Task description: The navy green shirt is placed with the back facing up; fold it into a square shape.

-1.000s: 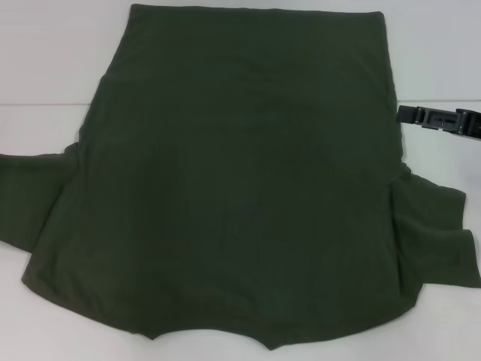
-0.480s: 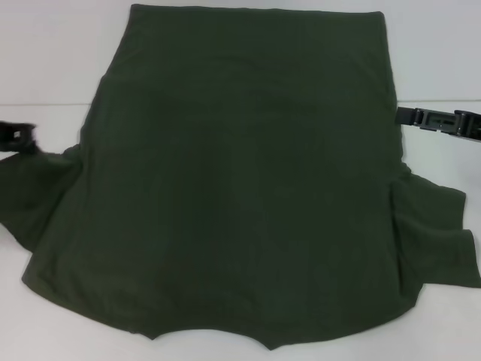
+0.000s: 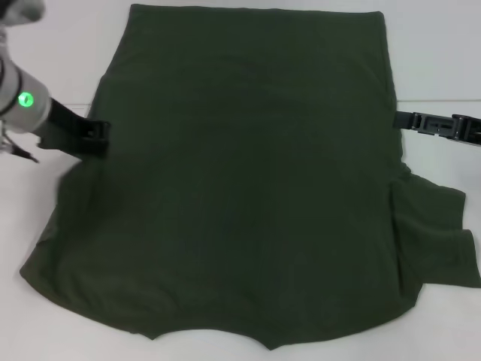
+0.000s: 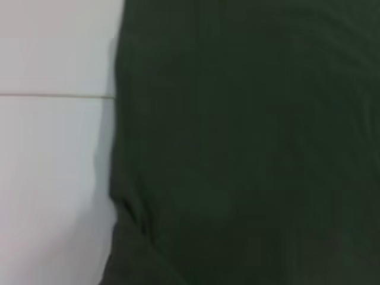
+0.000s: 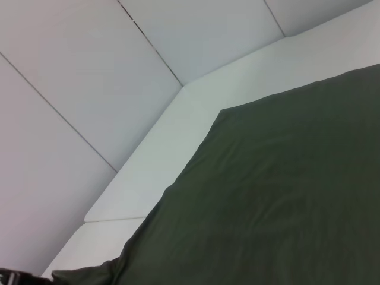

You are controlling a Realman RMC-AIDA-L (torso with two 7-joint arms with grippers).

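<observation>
1. Head view: the navy green shirt [image 3: 248, 180] lies spread flat, plain side up, on the white table [image 3: 68, 53]; its right sleeve [image 3: 440, 237] splays out from the shirt, while the left sleeve appears tucked out of sight.
2. The left gripper [image 3: 94, 139] sits at the shirt's left edge; it holds cloth.
3. The right gripper [image 3: 413, 120] waits just beside the shirt's right edge, open and empty.
4. Judgement: fold the sides inward evenly, keeping both edges parallel, before doubling the shirt's length.
</observation>
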